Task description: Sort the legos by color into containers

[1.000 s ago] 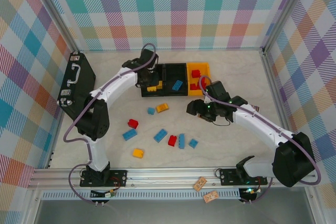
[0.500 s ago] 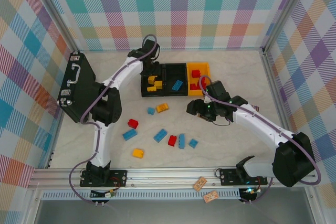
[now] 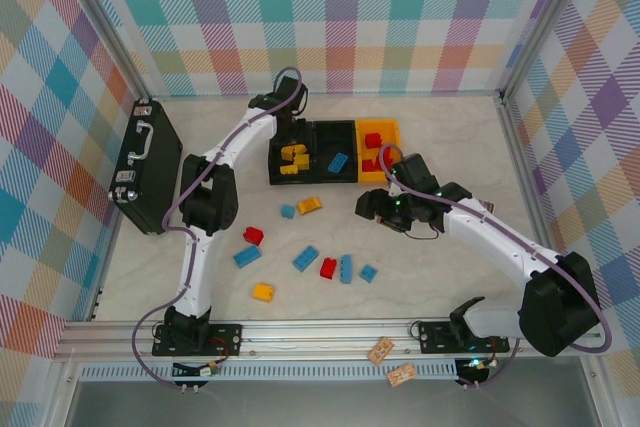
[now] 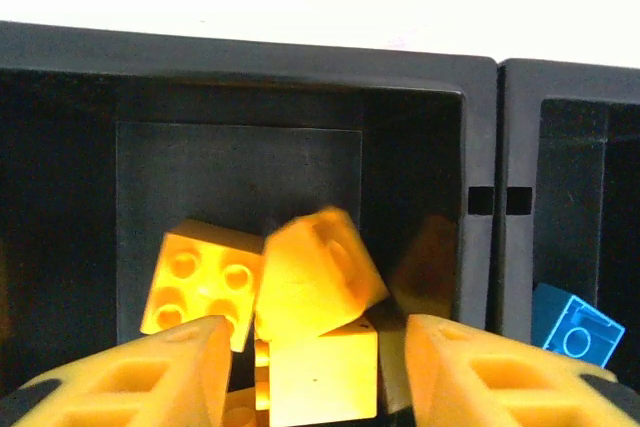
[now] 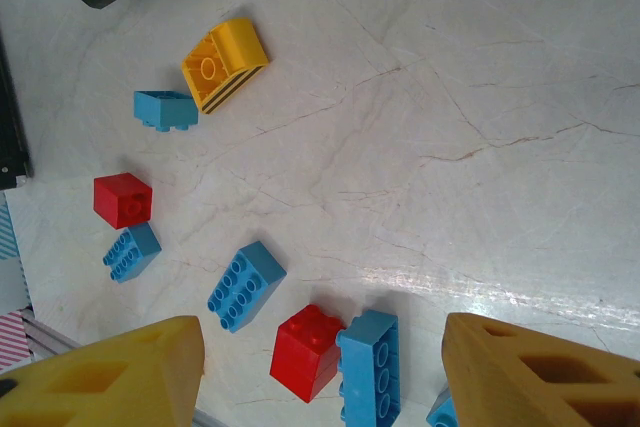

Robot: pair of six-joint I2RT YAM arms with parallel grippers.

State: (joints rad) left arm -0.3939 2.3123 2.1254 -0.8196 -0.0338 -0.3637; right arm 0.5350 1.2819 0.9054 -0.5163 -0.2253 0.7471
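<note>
Three joined containers stand at the back: a left black bin (image 3: 275,175) with yellow legos, a middle black bin (image 3: 338,132) with a blue one, and an orange bin (image 3: 391,129) with red ones. My left gripper (image 3: 288,142) hangs open over the left bin (image 4: 240,57). A yellow brick (image 4: 320,372) sits between its fingers with gaps on both sides, and a blurred yellow brick (image 4: 315,272) tumbles just beyond. My right gripper (image 3: 375,209) is open above the table, behind a red brick (image 5: 310,352) touching a blue brick (image 5: 370,367).
Loose legos lie on the table: yellow (image 3: 309,205), small blue (image 3: 288,211), red (image 3: 253,236), blue (image 3: 247,256), blue (image 3: 306,259), red, blue (image 3: 368,272), blue and yellow (image 3: 263,292). A black briefcase (image 3: 145,167) leans at the left wall.
My left arm has stretched further over the left black bin and its jaws have opened, letting go of a yellow brick. The right arm has not moved.
</note>
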